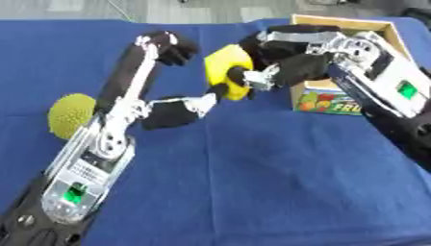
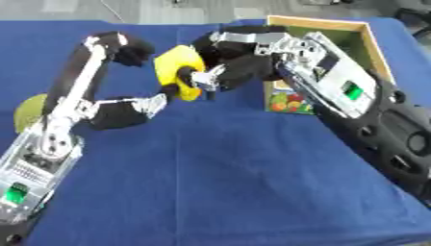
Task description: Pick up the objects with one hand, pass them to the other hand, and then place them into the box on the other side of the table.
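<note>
Above the middle of the blue desk [image 1: 252, 182], the two hands meet around a yellow block [image 1: 225, 67], which is held up off the cloth between them. The right hand [image 1: 282, 65] reaches in from the right side and has its fingers [image 1: 252, 79] curled round the block's right edge, the thumb side pressing near its lower part. The left hand [image 1: 168, 108] comes up from the lower left; its fingers [image 1: 164, 45] are spread wide, one group stretched upward to the left of the block and the thumb reaching toward the block's lower edge. Whether that thumb actually touches the block I cannot tell, since the right hand's fingertips crowd the same spot.

Just behind the right hand stands an open cardboard box [image 2: 358, 41], on the far right part of the desk, with a green inside and a printed fruit picture on its near wall. The right forearm crosses in front of the box and hides much of its opening, so what lies inside cannot be seen.

Far over on the left side of the desk, well apart from the hands, rests a yellow-green spiky ball [image 1: 69, 115], partly covered by the left forearm in the right eye view.
</note>
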Tool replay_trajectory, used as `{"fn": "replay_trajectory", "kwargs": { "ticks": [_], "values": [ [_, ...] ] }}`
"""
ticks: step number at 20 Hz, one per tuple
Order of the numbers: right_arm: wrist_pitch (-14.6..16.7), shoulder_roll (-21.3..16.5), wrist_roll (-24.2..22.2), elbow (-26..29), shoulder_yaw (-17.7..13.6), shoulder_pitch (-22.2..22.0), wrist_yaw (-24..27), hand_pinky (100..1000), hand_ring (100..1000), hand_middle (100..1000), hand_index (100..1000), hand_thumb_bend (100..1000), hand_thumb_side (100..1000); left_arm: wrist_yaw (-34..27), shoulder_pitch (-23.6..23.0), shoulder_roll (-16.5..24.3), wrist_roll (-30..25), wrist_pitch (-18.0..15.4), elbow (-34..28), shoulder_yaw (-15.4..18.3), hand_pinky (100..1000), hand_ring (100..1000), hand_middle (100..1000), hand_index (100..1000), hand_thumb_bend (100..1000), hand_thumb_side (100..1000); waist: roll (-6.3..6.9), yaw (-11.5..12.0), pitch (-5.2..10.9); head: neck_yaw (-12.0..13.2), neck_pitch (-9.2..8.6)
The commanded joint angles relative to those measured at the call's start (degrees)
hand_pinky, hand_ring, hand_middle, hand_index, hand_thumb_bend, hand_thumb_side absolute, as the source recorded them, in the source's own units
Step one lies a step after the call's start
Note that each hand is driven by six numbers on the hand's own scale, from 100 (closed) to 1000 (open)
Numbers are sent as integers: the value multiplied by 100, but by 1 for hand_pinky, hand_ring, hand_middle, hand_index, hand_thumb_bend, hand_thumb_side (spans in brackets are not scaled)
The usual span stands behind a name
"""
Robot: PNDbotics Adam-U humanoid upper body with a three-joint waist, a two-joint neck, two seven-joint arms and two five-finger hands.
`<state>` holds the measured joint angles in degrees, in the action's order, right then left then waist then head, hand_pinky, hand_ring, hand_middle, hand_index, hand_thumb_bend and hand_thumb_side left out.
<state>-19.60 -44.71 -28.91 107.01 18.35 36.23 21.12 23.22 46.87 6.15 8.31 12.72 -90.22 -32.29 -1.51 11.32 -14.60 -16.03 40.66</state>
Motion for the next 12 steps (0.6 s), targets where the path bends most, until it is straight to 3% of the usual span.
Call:
{"fn": "replay_trajectory", "kwargs": {
  "ticks": [1, 3, 5, 11, 12],
  "values": [
    [-19, -162, 46, 110, -80, 59, -2, 450, 542, 421, 539, 100, 332, -90, 72, 10, 61, 24, -49, 37, 739, 668, 618, 759, 675, 398, -39, -17, 35, -36, -45],
    [-11, -186, 113, 103, -107, 54, -2, 449, 540, 420, 537, 100, 369, -110, 71, 24, 55, -6, -65, 40, 765, 691, 642, 786, 802, 495, -34, -25, 42, -62, -37],
    [16, -224, 198, 95, -139, 44, -13, 449, 539, 420, 538, 100, 328, -85, 69, 44, 48, -47, -77, 41, 783, 709, 659, 802, 1000, 717, -31, -35, 50, -106, -27],
    [199, -365, 535, 12, -285, -21, -62, 446, 537, 419, 539, 100, 359, 18, 33, 131, -140, -226, -158, 23, 809, 741, 682, 826, 1000, 828, -21, -75, 65, -256, -35],
    [235, -391, 594, -2, -312, -37, -69, 446, 536, 419, 539, 100, 329, 20, 21, 151, -160, -232, -170, 31, 810, 741, 682, 826, 1000, 835, -17, -81, 67, -274, -36]
  ]
}}
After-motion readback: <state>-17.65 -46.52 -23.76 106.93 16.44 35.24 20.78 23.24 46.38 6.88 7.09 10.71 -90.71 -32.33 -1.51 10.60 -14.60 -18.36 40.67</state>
